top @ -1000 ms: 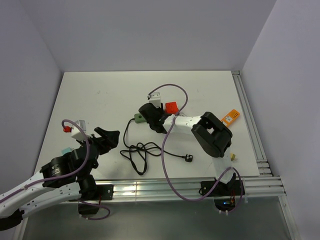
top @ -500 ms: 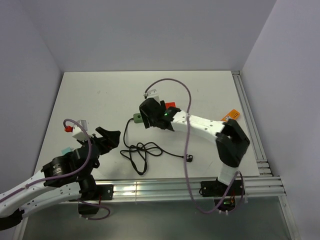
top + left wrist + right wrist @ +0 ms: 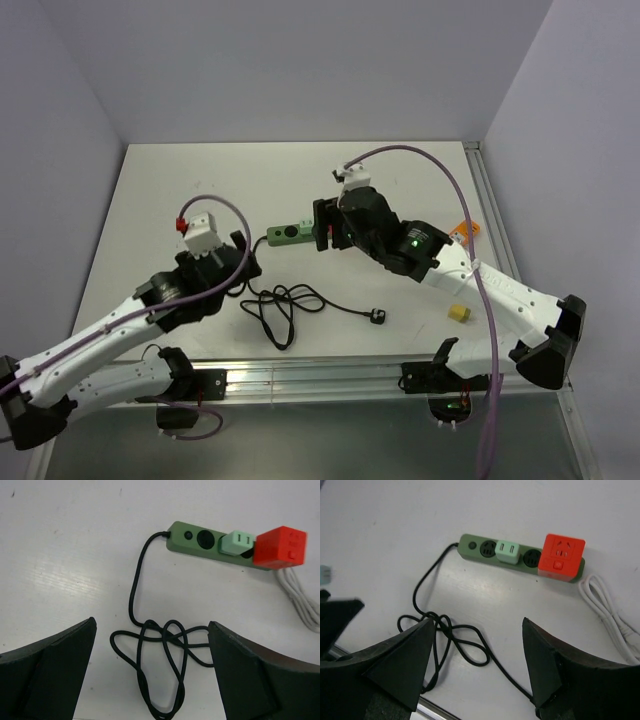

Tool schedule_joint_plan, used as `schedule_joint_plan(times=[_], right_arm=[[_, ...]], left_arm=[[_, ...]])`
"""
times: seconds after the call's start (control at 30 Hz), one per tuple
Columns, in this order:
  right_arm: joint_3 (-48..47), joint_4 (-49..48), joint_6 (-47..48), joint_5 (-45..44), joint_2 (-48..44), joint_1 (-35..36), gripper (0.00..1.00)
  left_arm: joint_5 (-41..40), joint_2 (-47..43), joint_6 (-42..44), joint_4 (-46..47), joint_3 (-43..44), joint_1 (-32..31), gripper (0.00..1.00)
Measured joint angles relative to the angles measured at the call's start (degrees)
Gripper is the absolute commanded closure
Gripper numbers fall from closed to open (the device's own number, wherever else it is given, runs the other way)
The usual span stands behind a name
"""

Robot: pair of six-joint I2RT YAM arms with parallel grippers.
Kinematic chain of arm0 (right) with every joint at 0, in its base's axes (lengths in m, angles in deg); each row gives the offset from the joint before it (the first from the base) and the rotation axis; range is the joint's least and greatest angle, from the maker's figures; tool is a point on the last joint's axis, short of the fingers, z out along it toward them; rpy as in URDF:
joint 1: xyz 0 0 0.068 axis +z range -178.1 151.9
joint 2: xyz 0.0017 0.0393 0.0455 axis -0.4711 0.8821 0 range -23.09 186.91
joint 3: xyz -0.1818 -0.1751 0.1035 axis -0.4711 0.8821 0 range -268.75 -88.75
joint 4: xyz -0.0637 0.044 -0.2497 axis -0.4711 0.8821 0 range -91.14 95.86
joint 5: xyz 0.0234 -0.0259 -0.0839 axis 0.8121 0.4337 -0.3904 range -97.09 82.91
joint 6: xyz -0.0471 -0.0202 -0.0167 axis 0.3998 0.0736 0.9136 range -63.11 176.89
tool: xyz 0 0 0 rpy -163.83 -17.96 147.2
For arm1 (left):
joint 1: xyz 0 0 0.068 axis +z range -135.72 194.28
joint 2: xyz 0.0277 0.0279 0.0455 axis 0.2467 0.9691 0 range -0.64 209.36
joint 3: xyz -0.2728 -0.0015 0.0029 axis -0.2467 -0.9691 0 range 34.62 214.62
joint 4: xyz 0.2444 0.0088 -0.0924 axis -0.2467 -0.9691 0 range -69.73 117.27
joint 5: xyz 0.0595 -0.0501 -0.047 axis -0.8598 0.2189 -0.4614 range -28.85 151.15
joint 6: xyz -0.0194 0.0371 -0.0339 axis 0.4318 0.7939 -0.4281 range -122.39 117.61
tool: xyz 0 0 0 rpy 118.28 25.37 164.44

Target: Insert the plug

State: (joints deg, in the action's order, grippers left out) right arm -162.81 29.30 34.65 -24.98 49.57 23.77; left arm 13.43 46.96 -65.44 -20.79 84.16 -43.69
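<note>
- Two hands, both empty. The left hand (image 3: pixel 151 626) has its fingers spread wide, with nothing between them. It hangs over the tangled black cord (image 3: pixel 165 650).
- The right hand (image 3: pixel 477 623) also has its fingers apart and grips nothing. It hovers above the table (image 3: pixel 180 190), just on the near side of the strip.
- One green power strip (image 3: pixel 492 560) lies flat near the middle of the table.
- One mint-green plug (image 3: pixel 508 551) is seated in the strip, with two slots showing on its top face.
- Two round sockets stand bare in the right wrist view, one on each side of that plug.
- One red cube adapter (image 3: pixel 562 556) sits on the strip's far end, away from the cord.
- One white cable (image 3: pixel 606 606) lies doubled over beside the red cube.
- One black plug (image 3: pixel 377 317) ends the black cord. It lies loose on the table near the front edge, well apart from the strip.
- One small yellow block (image 3: pixel 459 313) lies beside the right arm.
- One orange item (image 3: pixel 467 229) is partly hidden behind the right arm.
</note>
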Motion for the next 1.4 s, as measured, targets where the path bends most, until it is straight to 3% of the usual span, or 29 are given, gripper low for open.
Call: schedule_joint_plan(times=[0.13, 0.27, 0.53, 0.73, 0.83, 1.03, 1.4], right_arm=[[5.22, 2.34, -0.20, 0.44, -3.04, 0.00, 0.22], [9.14, 4.57, -0.39, 0.98, -6.40, 0.00, 0.22], [11.96, 5.29, -0.46, 2.43, -13.07, 0.00, 0.23], [12.11, 5.33, -0.42, 3.26, -13.73, 0.00, 0.23], [12.31, 5.77, -0.37, 3.80, -13.73, 0.00, 0.23], [12.87, 6.47, -0.39, 4.20, -13.86, 0.00, 0.23], [13.60, 6.73, -0.42, 6.03, -14.51, 0.00, 0.24]], left_arm=[[12.41, 7.13, 7.80, 5.01, 0.85, 14.82, 0.01], [16.48, 9.60, 9.29, 4.90, 1.88, 27.82, 0.01], [13.66, 20.06, -3.89, -8.57, 12.11, 47.93, 0.01], [13.55, 26.29, -12.79, -15.72, 10.49, 60.96, 0.05], [14.12, 24.55, -16.39, -16.41, 6.16, 65.20, 0.13], [14.27, 17.49, -21.90, -16.90, 0.33, 69.83, 0.14], [14.01, 26.23, -21.90, -11.28, -1.79, 78.31, 0.17]])
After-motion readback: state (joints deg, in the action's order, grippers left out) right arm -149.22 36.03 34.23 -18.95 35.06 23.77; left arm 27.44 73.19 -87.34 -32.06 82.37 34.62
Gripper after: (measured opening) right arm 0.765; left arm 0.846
